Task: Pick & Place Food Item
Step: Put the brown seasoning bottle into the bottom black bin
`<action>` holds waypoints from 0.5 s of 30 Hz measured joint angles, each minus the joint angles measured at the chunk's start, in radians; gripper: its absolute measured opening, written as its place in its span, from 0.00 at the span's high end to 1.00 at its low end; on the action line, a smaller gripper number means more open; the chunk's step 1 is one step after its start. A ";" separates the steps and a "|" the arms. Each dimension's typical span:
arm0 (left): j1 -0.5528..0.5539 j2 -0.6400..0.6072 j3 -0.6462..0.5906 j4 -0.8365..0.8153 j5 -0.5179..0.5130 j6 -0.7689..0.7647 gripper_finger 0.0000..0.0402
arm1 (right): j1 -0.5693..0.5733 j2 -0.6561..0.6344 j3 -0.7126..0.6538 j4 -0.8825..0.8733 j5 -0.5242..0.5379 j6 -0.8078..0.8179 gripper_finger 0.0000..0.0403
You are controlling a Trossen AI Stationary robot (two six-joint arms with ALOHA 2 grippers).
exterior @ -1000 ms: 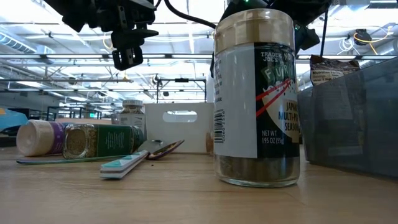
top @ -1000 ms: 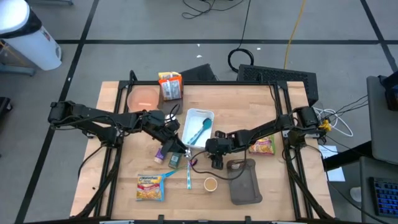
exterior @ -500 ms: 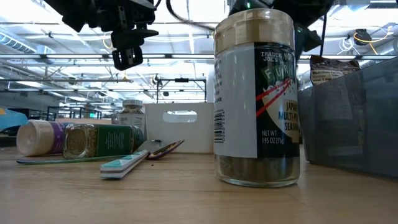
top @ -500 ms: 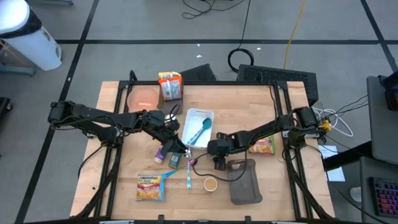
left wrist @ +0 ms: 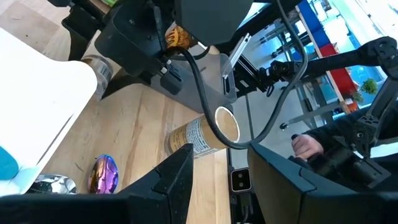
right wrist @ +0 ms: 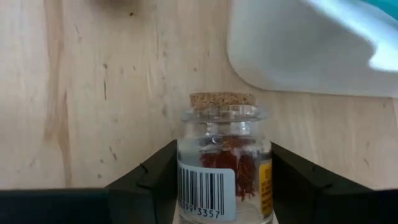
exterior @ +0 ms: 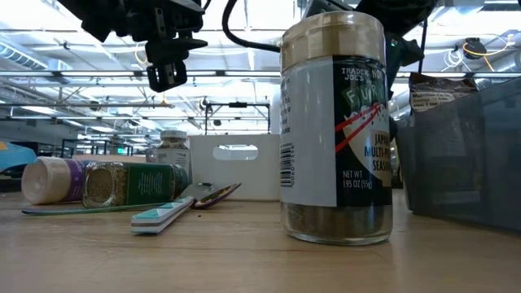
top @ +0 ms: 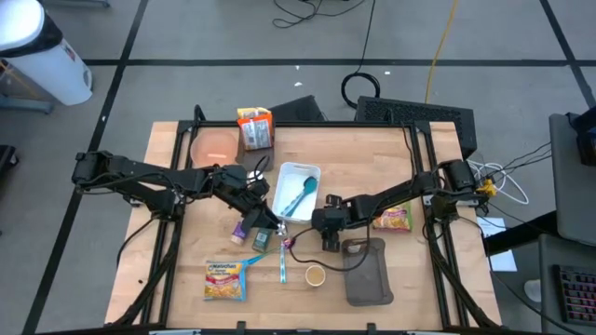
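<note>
Right hand [right wrist: 224, 186] grips corked jar [right wrist: 224, 168] beside white tray [right wrist: 311, 56] edge.

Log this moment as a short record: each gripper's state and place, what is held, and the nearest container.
right gripper: shut on small corked jar, mid-table
jar contents: red threads
left gripper: open, empty, hanging above the table
nearest container: white tray, beside the jar
dark bin: just in front of the right gripper

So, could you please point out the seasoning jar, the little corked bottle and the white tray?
seasoning jar [exterior: 335, 130]: low view, its label.
corked bottle [right wrist: 225, 163]: right wrist view, glass body.
white tray [top: 291, 172]: high view, far rim.
</note>
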 joint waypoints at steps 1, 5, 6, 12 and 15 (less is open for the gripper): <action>0.000 0.000 0.000 0.000 -0.001 -0.003 0.60 | 0.000 -0.010 0.000 -0.003 -0.001 0.000 0.55; 0.003 0.000 0.000 0.006 -0.005 -0.031 0.60 | -0.012 -0.092 0.001 -0.003 -0.001 0.000 0.55; 0.005 0.000 0.000 0.009 -0.005 -0.041 0.60 | -0.014 -0.121 0.001 -0.012 0.001 0.000 0.55; 0.034 0.001 0.000 0.124 -0.037 -0.179 0.60 | -0.045 -0.314 0.001 -0.017 0.009 0.000 0.55; 0.056 0.001 0.000 0.233 -0.123 -0.336 0.60 | -0.049 -0.402 0.002 -0.024 0.074 -0.004 0.55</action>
